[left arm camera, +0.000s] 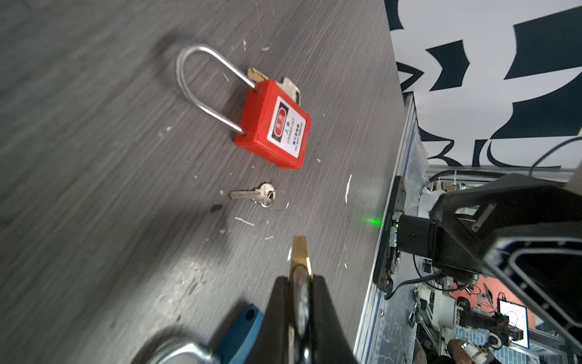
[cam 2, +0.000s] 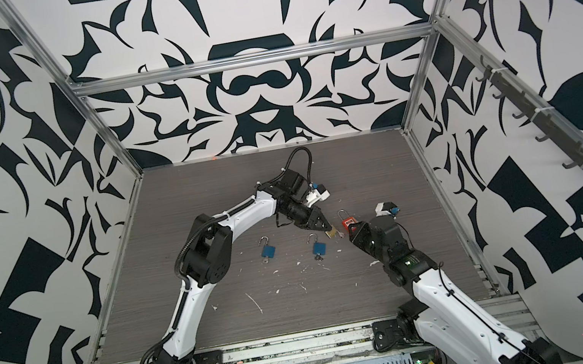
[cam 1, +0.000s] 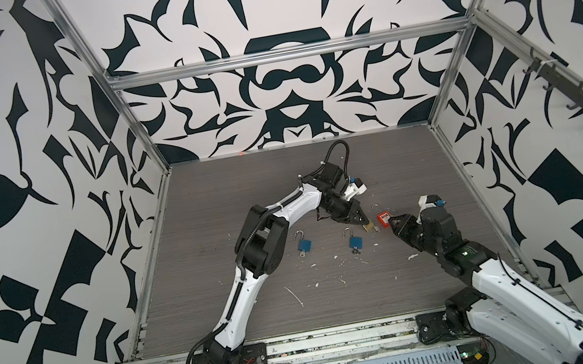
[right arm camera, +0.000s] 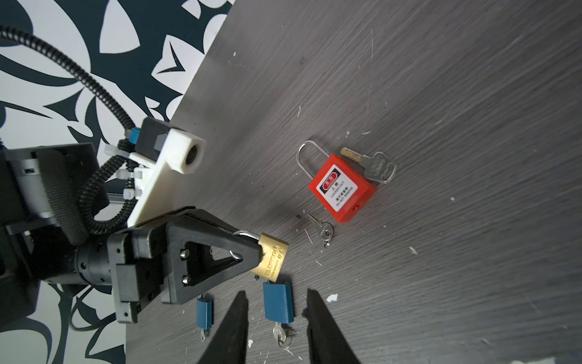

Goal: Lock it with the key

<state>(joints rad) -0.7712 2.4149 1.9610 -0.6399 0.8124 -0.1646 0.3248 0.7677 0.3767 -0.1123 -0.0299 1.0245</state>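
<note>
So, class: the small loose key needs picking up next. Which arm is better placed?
Right, probably. The right gripper is open and empty, near the small key, while the left gripper is shut on the brass padlock.

4 padlocks line up left to right across the middle of the worktop (cam 1: 225,202). The leftmost padlock (cam 1: 304,245) lies flat, shackle far, a key (cam 1: 301,254) in its near end. The second padlock (cam 1: 356,241) lies likewise. Right of it, the brass padlock (cam 1: 368,225) is in the jaws of the left gripper (cam 1: 364,222). The lockout padlock (cam 1: 383,219) lies furthest right, just left of the right gripper (cam 1: 392,222). A small key (right arm camera: 320,227) lies between the brass and lockout padlocks. A large key (right arm camera: 378,167) touches the lockout padlock's opposite side.
</note>
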